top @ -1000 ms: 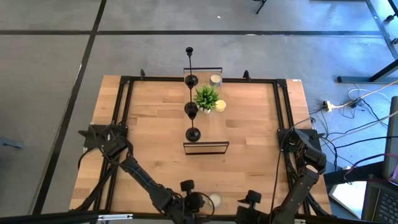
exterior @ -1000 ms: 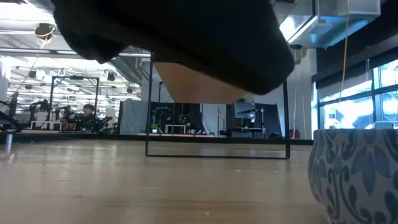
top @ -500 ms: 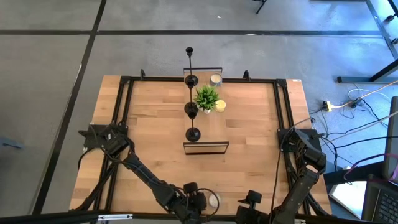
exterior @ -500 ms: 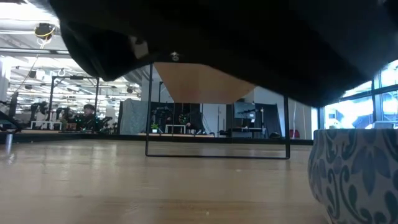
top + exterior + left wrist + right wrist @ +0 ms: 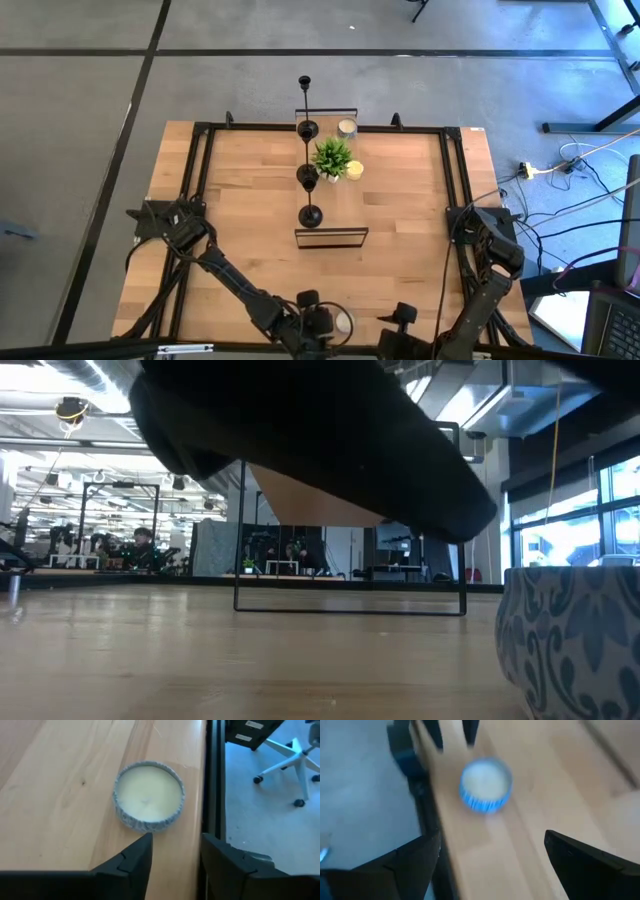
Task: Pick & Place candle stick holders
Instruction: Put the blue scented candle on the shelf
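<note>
Three black candle stick holders stand on their round bases in a row down the table's middle: one at the far edge (image 5: 306,128), one beside the plant (image 5: 307,176), one nearest (image 5: 310,215). No gripper is near them. My left gripper (image 5: 175,851) is open at the table's near edge, its fingertips just short of a small candle in a blue-patterned tin (image 5: 148,796), with nothing between them. My right gripper (image 5: 490,865) is also open, over the near edge, a little to the right of the same candle (image 5: 486,785).
A green potted plant (image 5: 332,157) and two small candles (image 5: 347,127) (image 5: 354,169) sit right of the holder row. Thin black wire frames stand at mid-table (image 5: 331,237) and at the far edge (image 5: 327,112). The candle tin (image 5: 575,630) stands close to the near edge.
My left wrist has turned a little beside the candle at the near edge; its dark bulk shifts across the low view. My right wrist has turned slightly too. The candle and the holders have stayed where they were.
</note>
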